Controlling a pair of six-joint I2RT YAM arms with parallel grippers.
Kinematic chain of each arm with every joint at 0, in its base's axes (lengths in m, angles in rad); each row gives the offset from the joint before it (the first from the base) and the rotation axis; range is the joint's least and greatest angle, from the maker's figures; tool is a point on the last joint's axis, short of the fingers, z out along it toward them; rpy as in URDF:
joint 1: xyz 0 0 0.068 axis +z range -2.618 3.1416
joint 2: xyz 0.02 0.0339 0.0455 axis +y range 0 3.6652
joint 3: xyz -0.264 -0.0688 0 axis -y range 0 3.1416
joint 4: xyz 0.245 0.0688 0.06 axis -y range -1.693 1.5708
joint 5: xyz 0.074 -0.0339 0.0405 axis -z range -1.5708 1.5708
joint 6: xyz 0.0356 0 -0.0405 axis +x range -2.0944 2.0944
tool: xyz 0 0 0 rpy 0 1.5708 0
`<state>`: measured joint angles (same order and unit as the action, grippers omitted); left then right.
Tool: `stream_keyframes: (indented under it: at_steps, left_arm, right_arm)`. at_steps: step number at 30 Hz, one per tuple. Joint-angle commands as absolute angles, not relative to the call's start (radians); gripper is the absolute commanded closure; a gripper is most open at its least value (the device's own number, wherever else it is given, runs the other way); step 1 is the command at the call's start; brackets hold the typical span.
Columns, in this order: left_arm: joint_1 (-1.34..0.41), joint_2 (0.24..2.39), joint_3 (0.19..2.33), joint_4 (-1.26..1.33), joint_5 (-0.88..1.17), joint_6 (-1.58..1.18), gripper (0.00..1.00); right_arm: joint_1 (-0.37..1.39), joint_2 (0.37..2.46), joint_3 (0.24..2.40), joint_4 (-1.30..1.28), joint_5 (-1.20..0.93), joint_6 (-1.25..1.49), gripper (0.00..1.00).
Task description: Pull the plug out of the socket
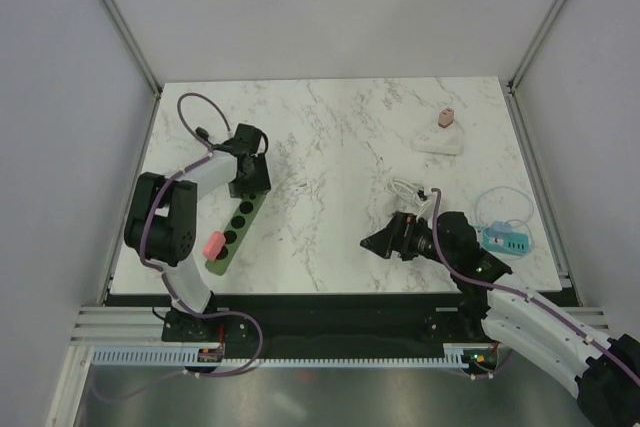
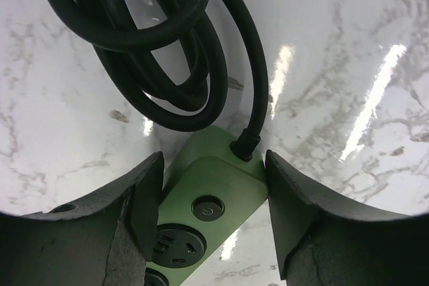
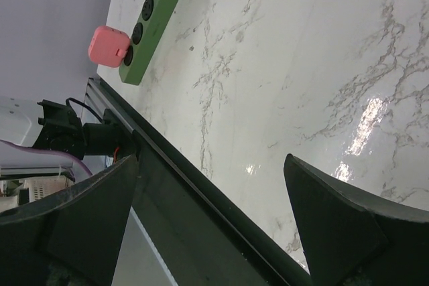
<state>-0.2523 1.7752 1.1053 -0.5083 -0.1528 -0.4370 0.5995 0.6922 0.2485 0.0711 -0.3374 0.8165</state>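
Top external view: marble desk [image 1: 340, 137]. At left, green strip [image 1: 243, 217] lying near-to-far, black cord [image 2: 167, 45] coiled beyond far end. Left tool [image 2: 213, 165] clamped across strip's far end, one finger against each side. Right tool [image 3: 211, 164] spread wide above desk at right, holding nothing. Pink plug [image 1: 213, 244] seated in socket at strip's near end, well apart from both tools.

Table [image 2: 335, 65]: marble-look, glossy, strong glare. Power strip [image 2: 214, 185]: green plastic, satin-smooth. Cable [image 2: 167, 45]: black, rubbery, smooth, slight sheen. Plug [image 3: 108, 46]: pink matt plastic. Left gripper fingers [image 2: 315, 232]: black, matt, grainy.
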Motion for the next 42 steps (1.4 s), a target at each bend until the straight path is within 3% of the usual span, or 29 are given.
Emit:
stream_keyframes:
  at_steps: [1, 6, 8, 9, 10, 12, 13, 25, 35, 42]
  left_arm:
    - [-0.363, 1.809, 1.138, -0.456, 0.057, -0.637, 0.93]
    - [-0.408, 1.792, 1.157, -0.449, 0.061, -0.620, 0.91]
    - [-0.408, 1.761, 1.161, -0.451, 0.046, -0.592, 0.81]
    - [-0.410, 1.747, 1.161, -0.454, 0.040, -0.571, 0.70]
    - [-0.408, 1.735, 1.161, -0.457, 0.017, -0.563, 0.45]
    - [-0.408, 1.682, 1.164, -0.480, -0.021, -0.545, 0.21]
    - [-0.407, 1.658, 1.164, -0.488, -0.044, -0.540, 0.01]
    - [-0.348, 1.286, 1.106, -0.540, -0.189, -0.499, 0.00]
    - [-0.324, 0.994, 1.032, -0.483, -0.367, -0.491, 0.00]
    - [-0.239, 0.917, 0.989, -0.451, -0.348, -0.525, 0.00]
  right_arm:
    - [0.621, 0.696, 0.253, 0.114, -0.288, 0.818, 0.02]
    - [0.646, 0.713, 0.261, 0.109, -0.258, 0.822, 0.02]
    - [0.666, 0.729, 0.265, 0.109, -0.244, 0.822, 0.02]
    - [0.670, 0.735, 0.267, 0.112, -0.229, 0.824, 0.02]
    - [0.678, 0.742, 0.268, 0.115, -0.221, 0.825, 0.02]
    - [0.706, 0.776, 0.276, 0.135, -0.197, 0.834, 0.02]
    - [0.716, 0.793, 0.281, 0.144, -0.184, 0.838, 0.02]
    - [1.017, 1.214, 0.515, 0.239, 0.144, 0.876, 0.02]
    - [1.080, 1.701, 1.107, 0.077, 0.550, 0.839, 0.02]
    - [1.072, 1.971, 1.405, 0.020, 0.680, 0.727, 0.05]
